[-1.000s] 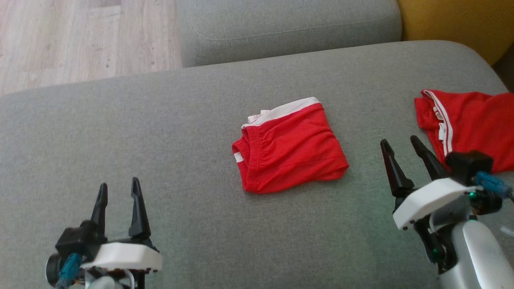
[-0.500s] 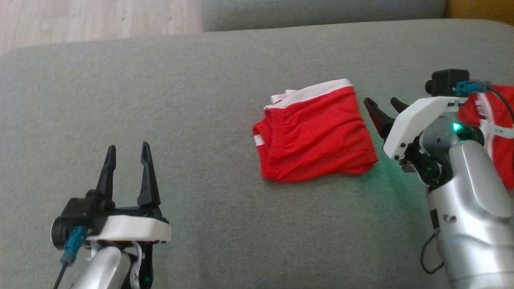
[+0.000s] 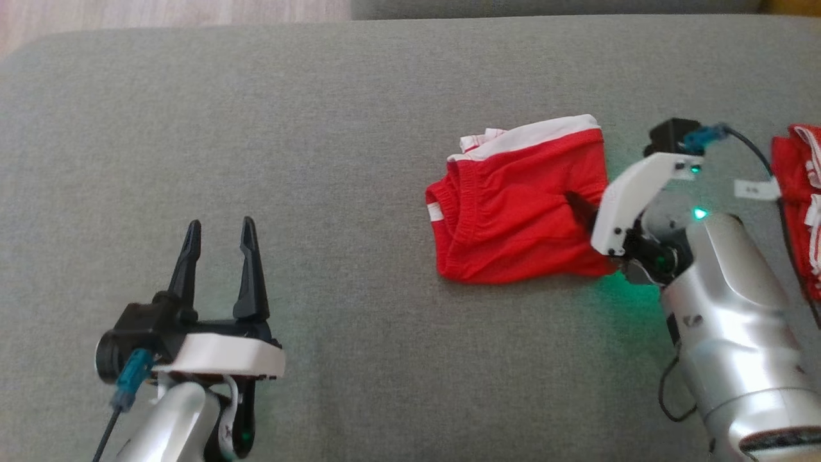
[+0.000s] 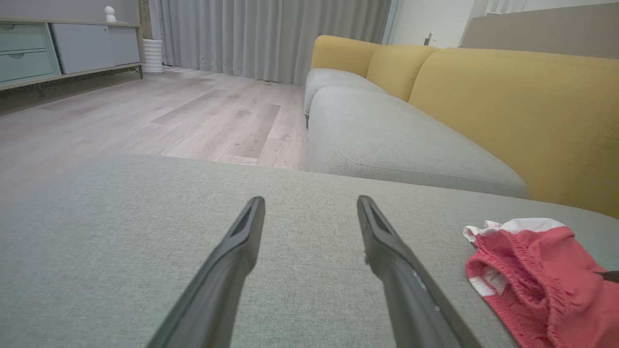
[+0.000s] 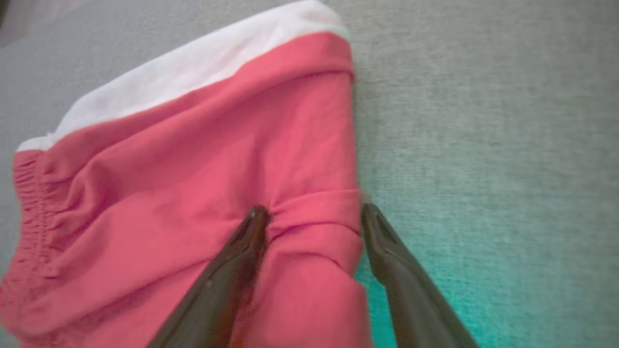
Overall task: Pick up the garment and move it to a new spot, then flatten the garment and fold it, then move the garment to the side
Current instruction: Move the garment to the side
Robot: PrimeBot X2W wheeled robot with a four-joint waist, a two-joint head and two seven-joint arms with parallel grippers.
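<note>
The garment (image 3: 513, 205) is a pair of red shorts with a white band, lying folded on the grey sofa cushion (image 3: 321, 128). My right gripper (image 3: 580, 208) is down at its right edge. In the right wrist view the right gripper (image 5: 312, 210) is open, its fingers straddling a raised fold of the garment (image 5: 193, 193); one finger lies over the cloth and the other sits at the edge by the cushion. My left gripper (image 3: 220, 224) stands open over bare cushion at the lower left, well away from the shorts. The left wrist view shows the left gripper (image 4: 309, 200) with nothing in it and the garment (image 4: 532, 270) off to its right.
A second red garment with white stripes (image 3: 798, 192) lies at the cushion's right edge, behind my right arm. Wooden floor (image 4: 169, 111) lies beyond the cushion's far edge. Another grey seat (image 4: 387, 135) and a yellow backrest (image 4: 508, 106) stand further back.
The head camera has tilted down and shifted. My right gripper has moved forward and left from beside the second garment onto the shorts' right edge, staying open. The left gripper has held its place.
</note>
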